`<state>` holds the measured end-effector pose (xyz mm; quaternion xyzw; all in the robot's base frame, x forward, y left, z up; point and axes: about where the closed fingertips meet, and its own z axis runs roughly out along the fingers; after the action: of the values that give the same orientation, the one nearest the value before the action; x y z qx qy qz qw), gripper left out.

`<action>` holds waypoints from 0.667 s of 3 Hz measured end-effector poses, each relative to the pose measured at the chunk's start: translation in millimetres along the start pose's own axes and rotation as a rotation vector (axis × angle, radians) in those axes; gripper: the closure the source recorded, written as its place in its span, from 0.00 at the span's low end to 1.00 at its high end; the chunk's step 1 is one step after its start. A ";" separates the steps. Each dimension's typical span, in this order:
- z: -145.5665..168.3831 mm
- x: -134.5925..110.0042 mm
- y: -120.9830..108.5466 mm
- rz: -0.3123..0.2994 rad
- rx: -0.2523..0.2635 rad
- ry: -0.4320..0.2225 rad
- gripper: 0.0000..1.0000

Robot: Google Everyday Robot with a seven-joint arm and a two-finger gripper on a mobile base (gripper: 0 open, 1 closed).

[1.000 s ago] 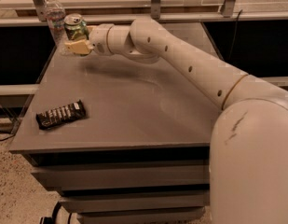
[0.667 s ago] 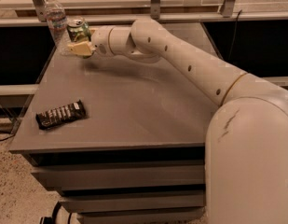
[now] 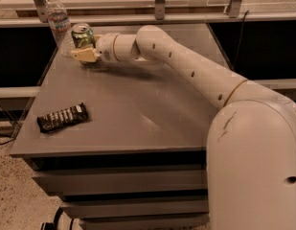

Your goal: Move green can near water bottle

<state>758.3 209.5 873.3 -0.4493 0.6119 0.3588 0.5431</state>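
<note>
The green can (image 3: 82,34) stands upright at the back left corner of the grey table (image 3: 142,114). It has a silver top. The water bottle (image 3: 59,24), clear with a pale label, stands just to its left, close beside it. My gripper (image 3: 84,47) reaches in from the right and is opening around the green can. Its near pale finger (image 3: 83,55) lies across the front of the can's base, and the far finger is hidden behind the can. I cannot tell whether the can's base rests on the table.
A dark flat snack bar wrapper (image 3: 62,117) lies near the table's front left edge. A railing with metal posts (image 3: 160,4) runs behind the table. My white arm (image 3: 195,73) stretches across the table's right half.
The gripper and the green can have shifted slightly down and to the right, staying next to the water bottle. The bottle and snack bar have not moved.
</note>
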 end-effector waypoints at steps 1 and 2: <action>5.7 -1.1 2.0 0.005 -0.029 -0.027 0.00; 6.8 -10.4 4.6 -0.014 -0.058 -0.036 0.00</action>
<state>756.3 219.0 882.3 -0.4627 0.5882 0.3805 0.5433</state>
